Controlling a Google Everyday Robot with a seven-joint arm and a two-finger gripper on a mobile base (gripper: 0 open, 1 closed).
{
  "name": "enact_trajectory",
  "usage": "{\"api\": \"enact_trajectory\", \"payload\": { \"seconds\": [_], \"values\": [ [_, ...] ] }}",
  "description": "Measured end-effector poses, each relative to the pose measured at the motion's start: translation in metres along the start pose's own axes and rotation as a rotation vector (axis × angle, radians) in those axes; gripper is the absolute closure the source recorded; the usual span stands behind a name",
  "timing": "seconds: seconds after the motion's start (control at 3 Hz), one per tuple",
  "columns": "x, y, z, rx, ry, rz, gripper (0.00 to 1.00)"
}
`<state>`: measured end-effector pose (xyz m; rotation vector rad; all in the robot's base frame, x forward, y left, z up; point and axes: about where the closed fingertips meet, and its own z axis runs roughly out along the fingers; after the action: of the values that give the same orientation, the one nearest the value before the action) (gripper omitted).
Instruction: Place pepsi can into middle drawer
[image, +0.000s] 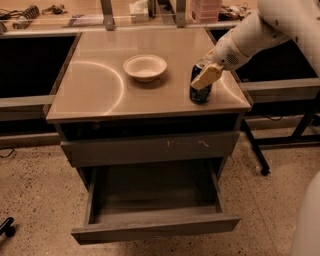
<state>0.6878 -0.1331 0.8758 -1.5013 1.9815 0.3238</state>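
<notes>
Gripper (203, 76) at pepsi can (200, 94) near front corner of tabletop (95, 95); middle drawer (155, 228) open.

One view. The camera sits high in front of the cabinet, tilted down and facing its drawer side. Mid range: the frame takes in the whole table top (95, 95), the open middle drawer (155, 197) toward 6 o'clock, and floor on both sides. The gripper (204, 80) is at 2 o'clock from frame centre, at the pepsi can (200, 94). A white robot body (307, 220) cuts the frame edge at 4 o'clock.
</notes>
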Motion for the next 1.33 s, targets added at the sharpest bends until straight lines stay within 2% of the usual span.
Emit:
{"api": "enact_trajectory", "payload": {
  "seconds": [0.33, 0.67, 1.0, 1.33],
  "values": [
    [-0.009, 0.023, -0.018, -0.004, -0.023, -0.031, 1.0],
    [-0.019, 0.052, -0.04, -0.007, -0.041, -0.073, 1.0],
    [-0.027, 0.091, -0.07, -0.01, -0.061, -0.121, 1.0],
    [-0.028, 0.11, -0.084, -0.009, -0.067, -0.139, 1.0]
  ]
}}
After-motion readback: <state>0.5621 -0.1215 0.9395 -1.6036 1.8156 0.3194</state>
